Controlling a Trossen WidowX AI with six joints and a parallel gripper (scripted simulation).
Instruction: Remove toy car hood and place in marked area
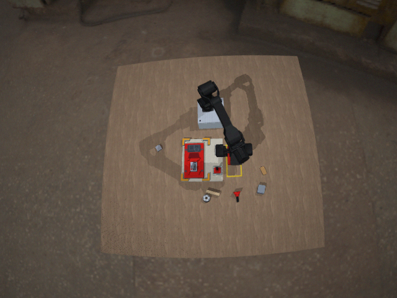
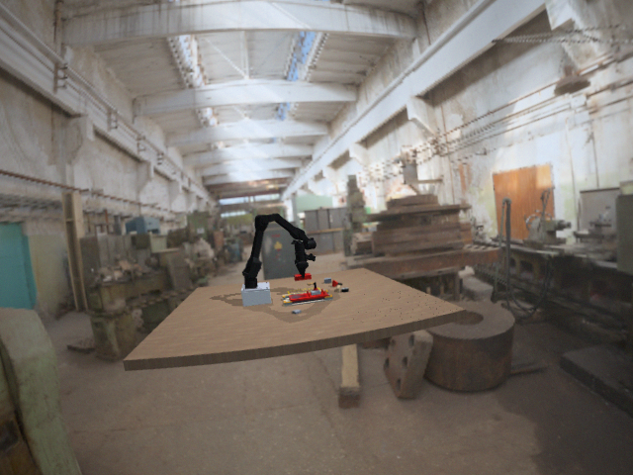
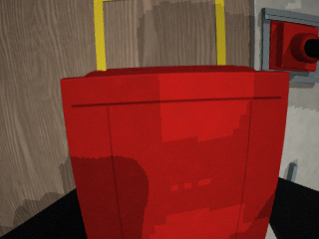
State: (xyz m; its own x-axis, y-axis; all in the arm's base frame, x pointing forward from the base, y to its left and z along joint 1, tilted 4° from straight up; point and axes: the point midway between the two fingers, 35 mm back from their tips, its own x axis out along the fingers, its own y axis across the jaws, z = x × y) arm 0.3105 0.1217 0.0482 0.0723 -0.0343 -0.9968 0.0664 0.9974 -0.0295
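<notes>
The toy car (image 1: 188, 171) (image 2: 302, 298) is red and sits between orange corners on a pale board (image 1: 213, 146), its engine bay uncovered. My gripper (image 2: 302, 273) is shut on the red hood (image 1: 229, 159) (image 2: 300, 277) (image 3: 179, 139) and holds it level above the table, right of the board in the top view. The marked area is a yellow outline (image 1: 234, 176) (image 3: 100, 40). The hood hangs over its end nearer the robot base and hides that part. The far end of the outline shows past the hood in the wrist view. The fingertips are hidden in the top view.
A grey holder with a red, black-knobbed piece (image 1: 216, 169) (image 3: 284, 40) stands on the board beside the outline. Beyond lie a tan block (image 1: 213, 192), a wheel (image 1: 205, 197), a red-and-black piece (image 1: 237, 195), a grey block (image 1: 261, 188) and an orange block (image 1: 263, 170). A small grey block (image 1: 158, 148) lies left.
</notes>
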